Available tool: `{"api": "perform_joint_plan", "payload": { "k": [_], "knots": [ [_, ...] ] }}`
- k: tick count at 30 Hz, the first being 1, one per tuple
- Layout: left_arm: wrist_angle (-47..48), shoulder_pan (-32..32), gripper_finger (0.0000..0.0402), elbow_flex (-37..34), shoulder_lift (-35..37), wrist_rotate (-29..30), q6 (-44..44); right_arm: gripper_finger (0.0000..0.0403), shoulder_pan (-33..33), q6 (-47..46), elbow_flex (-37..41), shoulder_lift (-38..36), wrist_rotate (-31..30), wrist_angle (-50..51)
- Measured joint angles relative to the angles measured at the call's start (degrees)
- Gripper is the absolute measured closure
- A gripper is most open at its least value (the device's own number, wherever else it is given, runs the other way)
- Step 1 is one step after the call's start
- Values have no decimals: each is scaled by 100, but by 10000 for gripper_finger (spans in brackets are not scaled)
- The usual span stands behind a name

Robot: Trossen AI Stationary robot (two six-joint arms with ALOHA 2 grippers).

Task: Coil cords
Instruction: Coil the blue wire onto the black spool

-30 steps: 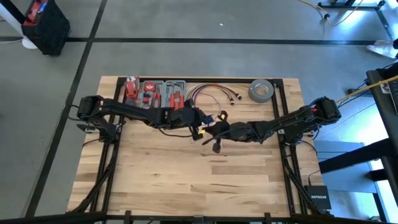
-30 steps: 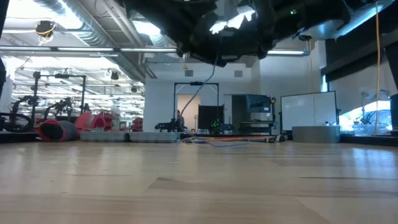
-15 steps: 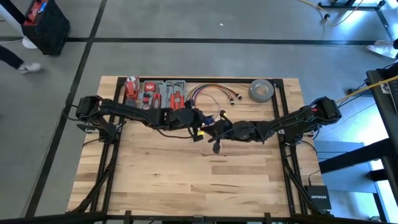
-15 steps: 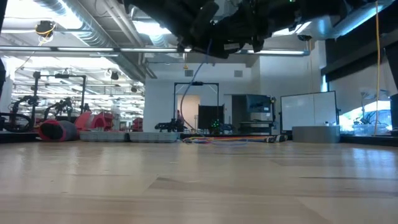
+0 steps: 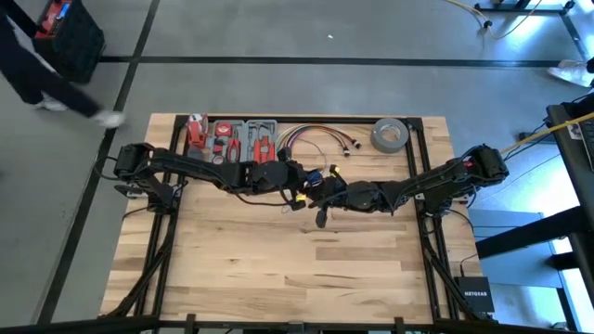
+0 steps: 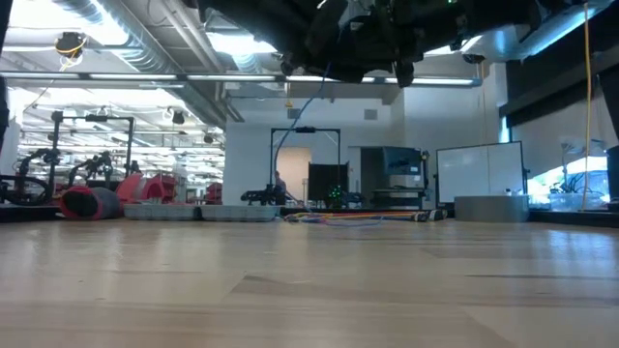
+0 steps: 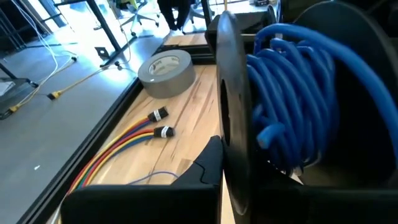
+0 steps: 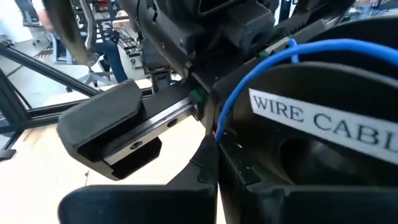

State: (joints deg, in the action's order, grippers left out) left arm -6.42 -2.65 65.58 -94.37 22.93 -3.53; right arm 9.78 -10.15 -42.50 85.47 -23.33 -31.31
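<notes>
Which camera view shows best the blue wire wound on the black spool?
The left wrist view: the blue wire fills it, coiled beside the spool flange. The right wrist view shows one strand, the low view a hanging loop, the high view almost nothing.

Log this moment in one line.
left gripper: shut at spool | right gripper: shut at spool | blue wire: wound on spool
</notes>
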Motion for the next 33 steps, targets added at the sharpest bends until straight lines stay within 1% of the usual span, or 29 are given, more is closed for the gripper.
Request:
{"api": "perform_joint_plan", "payload": {
  "k": [5,12,15,19,22,25,29,33],
  "knots": [
    [-71,-26,402,0,17,3,7,402,0,2,0,115,-4,155],
    [160,-66,402,-13,50,-32,-61,402,-5,105,-13,199,-118,1201],
    [474,-76,402,-13,119,-102,-114,402,-7,299,-17,44,-435,1717],
    [862,-70,402,-13,296,-92,-29,402,1,334,-28,-278,-587,2234],
    [1042,-101,402,-9,319,-56,-19,401,-4,345,-22,-427,-580,2335],
    [1141,-105,402,0,322,-67,-33,390,0,448,-4,-501,-541,2279],
    [1079,-108,402,11,343,-68,-35,374,-11,584,17,-497,-561,2180],
    [978,-114,402,13,343,-74,-101,367,-11,588,17,-496,-466,2145]
  ]
}}
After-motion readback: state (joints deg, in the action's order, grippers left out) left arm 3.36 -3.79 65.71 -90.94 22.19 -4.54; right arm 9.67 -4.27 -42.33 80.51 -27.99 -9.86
